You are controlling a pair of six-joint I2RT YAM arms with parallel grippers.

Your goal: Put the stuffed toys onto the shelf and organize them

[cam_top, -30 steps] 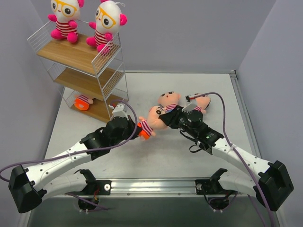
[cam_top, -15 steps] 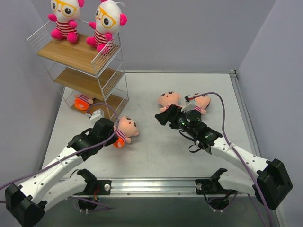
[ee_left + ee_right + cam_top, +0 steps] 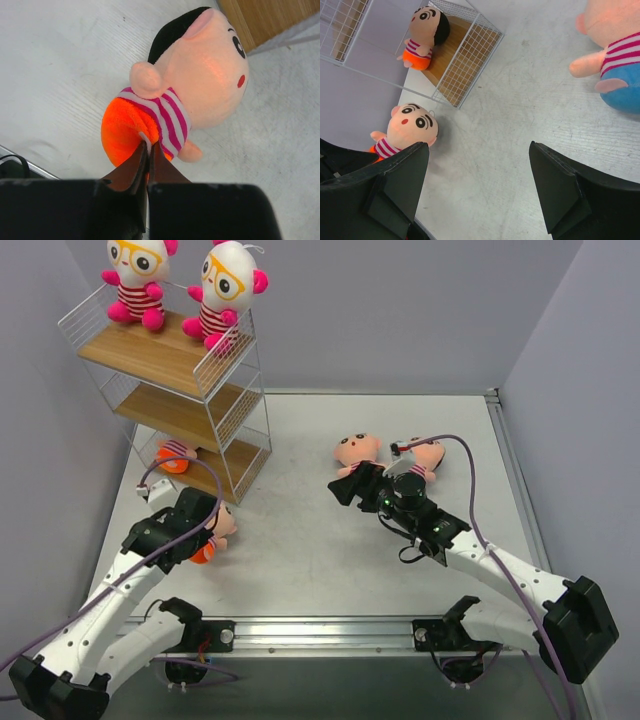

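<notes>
A peach-skinned stuffed toy (image 3: 195, 85) in a striped shirt and orange bottom hangs low over the table. My left gripper (image 3: 148, 146) is shut on its orange bottom; the pair sits just in front of the shelf (image 3: 180, 360), with the toy (image 3: 220, 528) at the gripper (image 3: 203, 536). Two white-headed toys (image 3: 135, 275) (image 3: 225, 290) sit on the top tier. Another orange-bottomed toy (image 3: 175, 456) (image 3: 422, 35) is on the lowest board. My right gripper (image 3: 345, 490) (image 3: 479, 150) stands open and empty mid-table. Two more peach toys (image 3: 357, 450) (image 3: 428, 455) lie behind it; one has a blue bottom (image 3: 617, 65).
The shelf's white wire mesh side (image 3: 467, 60) faces the table's middle. Grey walls close in on the left, back and right. A purple cable (image 3: 470, 490) loops over the right arm beside the far-right toy.
The right gripper opened and let go of the orange-bottomed toy. The left arm carried that toy from mid-table leftward to just in front of the shelf.
</notes>
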